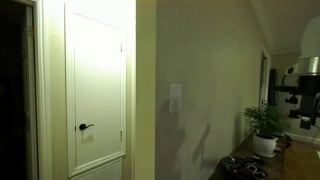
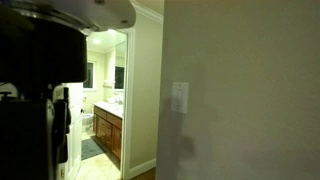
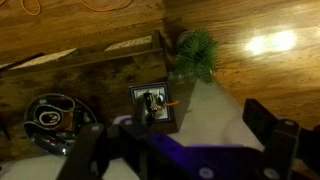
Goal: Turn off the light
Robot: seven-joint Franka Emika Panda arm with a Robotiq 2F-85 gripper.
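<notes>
**Pincer spread wide, switch on the wall**

We see the pincer (image 3: 175, 128) with its fingers wide apart, gripping nothing, above a small square tray of items and a potted plant (image 3: 195, 55). In both exterior views the white light switch (image 1: 176, 97) (image 2: 180, 97) sits upright on the wall (image 1: 215, 70), well apart from the black door handle (image 1: 86, 127).

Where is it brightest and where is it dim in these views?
In an exterior view the switch is dimly lit; in an exterior view the bathroom past the doorway glows bright; the wrist view shows glare on the wood planks.
</notes>
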